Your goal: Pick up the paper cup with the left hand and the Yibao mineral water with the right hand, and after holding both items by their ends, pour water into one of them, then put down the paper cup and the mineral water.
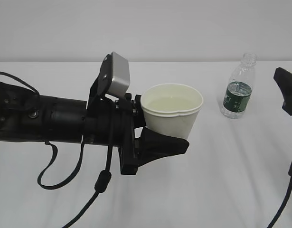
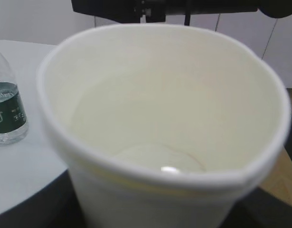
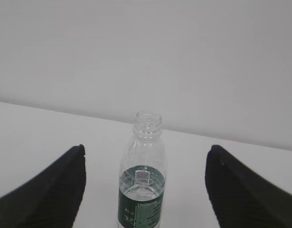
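Left hand (image 1: 157,135) clamped on cup (image 1: 172,111), held upright above table (image 1: 207,180). Cup has water in it, so pour looks done. Bottle (image 1: 238,88) stands upright on table, well right of cup, capless, some water left. Right hand (image 3: 146,190) spread wide, empty, bottle between fingers but untouched; appears released. Remaining: set cup down, release.

A big white table (image 1: 193,180) stands by a plain pale grey wall (image 1: 146,28), and soft light fills the room.
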Tool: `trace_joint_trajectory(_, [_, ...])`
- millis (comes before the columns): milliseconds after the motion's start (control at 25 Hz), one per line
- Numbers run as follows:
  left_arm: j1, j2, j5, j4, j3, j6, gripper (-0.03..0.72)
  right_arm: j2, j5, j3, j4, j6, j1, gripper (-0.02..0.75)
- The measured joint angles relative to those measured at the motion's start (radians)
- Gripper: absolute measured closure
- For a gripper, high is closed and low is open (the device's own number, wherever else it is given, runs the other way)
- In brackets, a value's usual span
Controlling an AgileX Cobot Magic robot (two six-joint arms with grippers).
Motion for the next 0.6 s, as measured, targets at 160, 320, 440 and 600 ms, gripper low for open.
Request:
trace_joint_trajectory(160, [0.000, 0.000, 0.000, 0.000, 0.000, 0.000, 0.231, -0.091, 0.082, 0.002, 0.002, -0.008, 0.000, 0.146])
trace_joint_trajectory(320, [0.000, 0.000, -0.002, 0.000, 0.000, 0.000, 0.231, -0.172, 0.162, 0.005, 0.002, -0.009, 0.000, 0.145])
trace_joint_trajectory(440, [0.000, 0.000, -0.002, 0.000, 0.000, 0.000, 0.231, -0.222, 0.209, 0.009, 0.002, -0.010, 0.000, 0.145])
trace_joint_trajectory(600, [0.000, 0.000, -0.002, 0.000, 0.000, 0.000, 0.231, -0.280, 0.275, 0.010, 0.002, -0.012, 0.000, 0.145])
